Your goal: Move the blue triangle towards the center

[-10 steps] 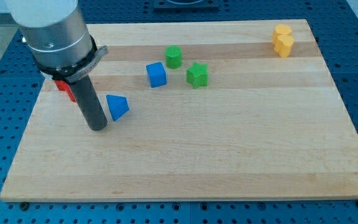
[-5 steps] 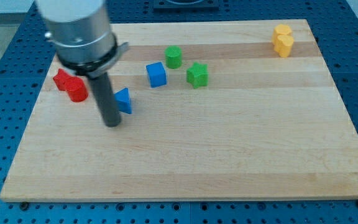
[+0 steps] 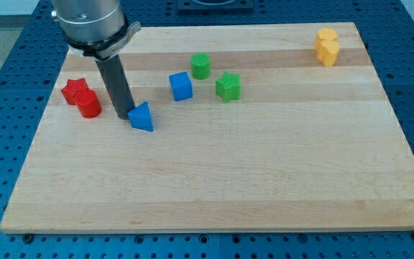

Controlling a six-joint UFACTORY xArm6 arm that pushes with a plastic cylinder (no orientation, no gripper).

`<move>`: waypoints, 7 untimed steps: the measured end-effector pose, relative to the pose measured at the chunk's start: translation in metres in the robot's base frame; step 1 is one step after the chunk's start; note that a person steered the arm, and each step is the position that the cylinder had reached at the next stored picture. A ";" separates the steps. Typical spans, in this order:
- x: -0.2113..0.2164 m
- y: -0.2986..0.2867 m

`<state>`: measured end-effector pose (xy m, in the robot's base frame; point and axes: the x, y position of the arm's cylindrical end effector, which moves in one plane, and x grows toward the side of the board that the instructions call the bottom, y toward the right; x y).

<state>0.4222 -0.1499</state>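
Observation:
The blue triangle [image 3: 141, 117] lies on the wooden board [image 3: 264, 180], left of the middle. My tip [image 3: 122, 114] stands just to the triangle's upper left, touching or nearly touching it. The dark rod rises from there to the grey arm body at the view's top left.
A blue cube [image 3: 180, 86], a green cylinder [image 3: 200, 66] and a green star-like block [image 3: 228, 86] sit above the middle. Two red blocks [image 3: 80, 98] lie at the left edge. Two yellow blocks [image 3: 327, 47] stand at the top right corner.
My tip has moved from the triangle's lower left up to its upper left. The blue triangle has turned and shifted slightly right and up. The red blocks are now uncovered.

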 end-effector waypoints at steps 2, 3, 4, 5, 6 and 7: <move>-0.004 -0.001; 0.007 -0.040; 0.046 -0.047; 0.068 -0.016; 0.066 0.000; 0.047 0.021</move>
<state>0.4687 -0.1286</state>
